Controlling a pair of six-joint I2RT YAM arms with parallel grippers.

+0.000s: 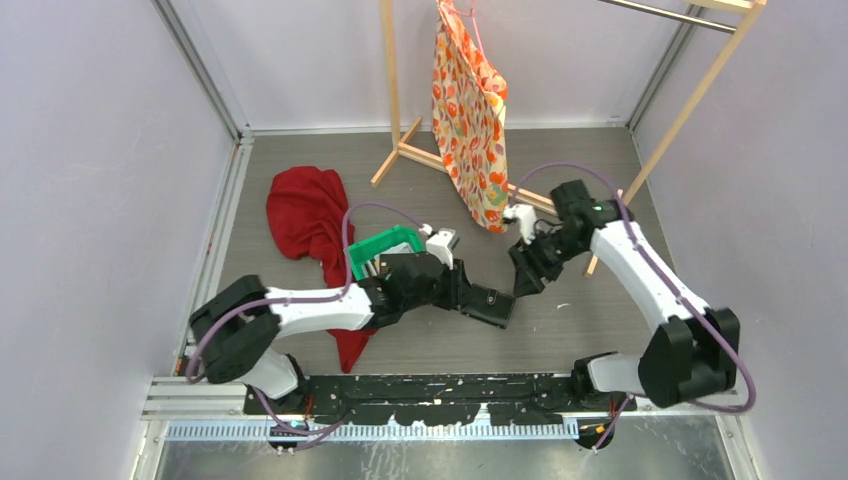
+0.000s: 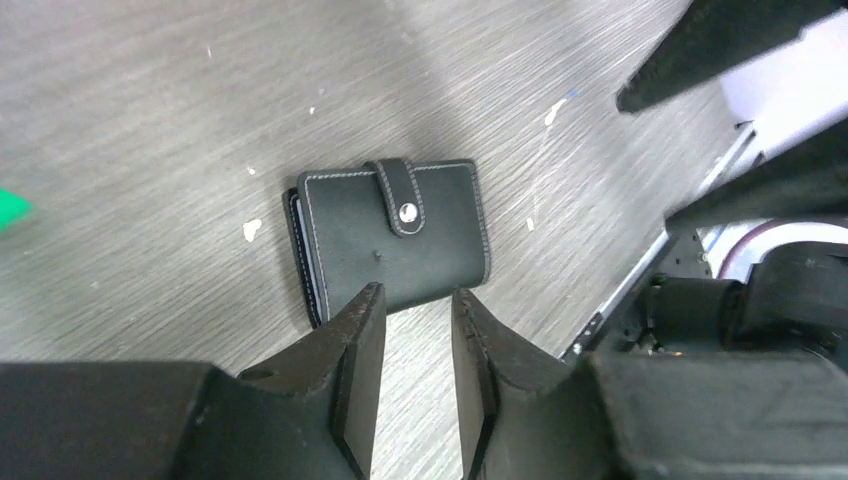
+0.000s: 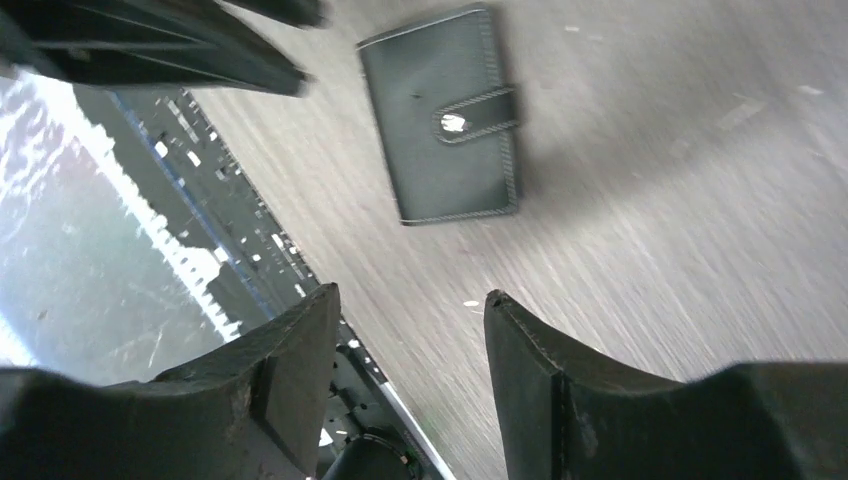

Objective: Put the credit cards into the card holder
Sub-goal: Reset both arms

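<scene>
Lying closed on the grey counter (image 1: pixel 600 180) between the two arms is one black card holder (image 1: pixel 487 305), its snap tab (image 2: pixel 400 195) fastened across the front. The left claw (image 2: pixel 418 310) hangs over the holder's left edge with its jaws a narrow gap apart and nothing between them. The right claw (image 3: pixel 405 325) is off to the holder's other side, clear of it, jaws spread wider and empty. The two claws face each other with only the holder between them.

Behind the left arm's wrist sits one green tray (image 1: pixel 385 246), partly hidden by that arm; whether anything lies in it cannot be told. One red cloth (image 1: pixel 305 215) lies crumpled beside the tray and trails under the left arm toward the near edge. At the back stands one wooden rack (image 1: pixel 392 90) with one patterned orange-and-white cloth (image 1: pixel 468 120) hanging from it; the cloth's lower end comes down close to the right arm's wrist.
</scene>
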